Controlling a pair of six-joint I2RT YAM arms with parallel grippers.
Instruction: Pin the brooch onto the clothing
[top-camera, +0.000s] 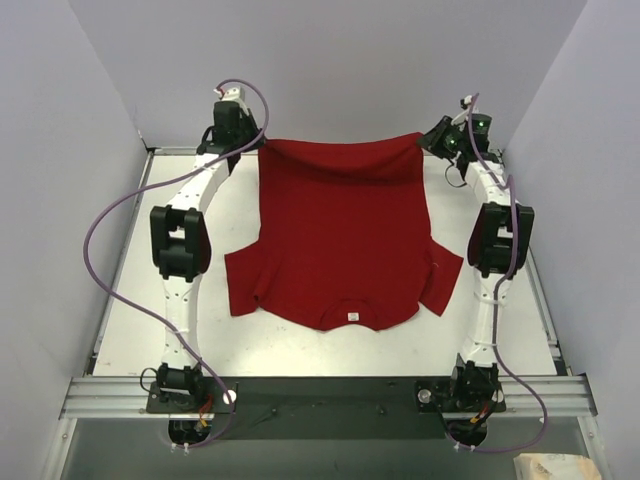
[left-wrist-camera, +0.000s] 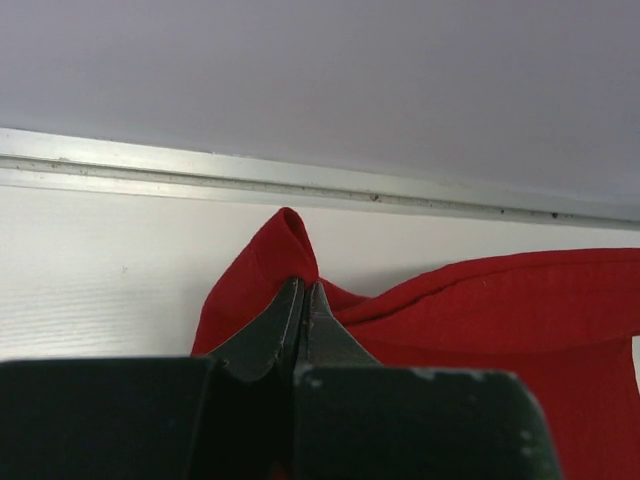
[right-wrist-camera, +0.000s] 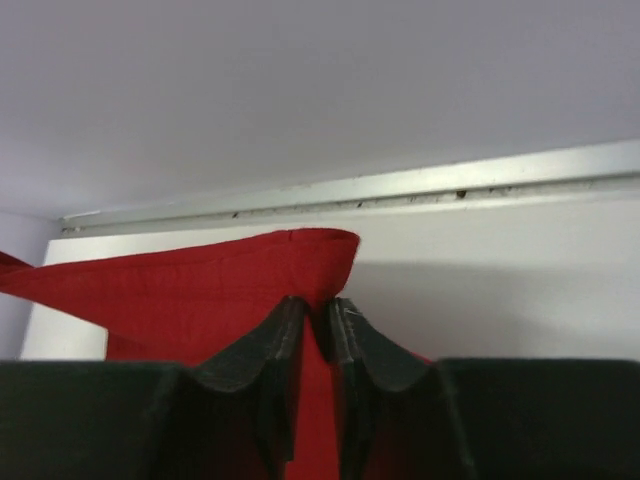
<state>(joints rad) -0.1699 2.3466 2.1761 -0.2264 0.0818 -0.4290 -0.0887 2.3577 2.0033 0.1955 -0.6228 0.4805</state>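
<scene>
The red T-shirt (top-camera: 345, 235) lies spread on the white table, collar and small white label (top-camera: 352, 317) toward the near edge, hem at the far side. My left gripper (top-camera: 258, 143) is shut on the far left hem corner (left-wrist-camera: 285, 245). My right gripper (top-camera: 428, 140) is shut on the far right hem corner (right-wrist-camera: 310, 262). Both corners are lifted well clear of the table, and the hem sags between them. No brooch shows in any view.
The table's far metal rail (left-wrist-camera: 300, 185) and the grey back wall run just behind both grippers. Side walls close in left and right. Purple cables (top-camera: 100, 250) loop beside the arms. A metal rail (top-camera: 330, 395) crosses the near edge by the arm bases.
</scene>
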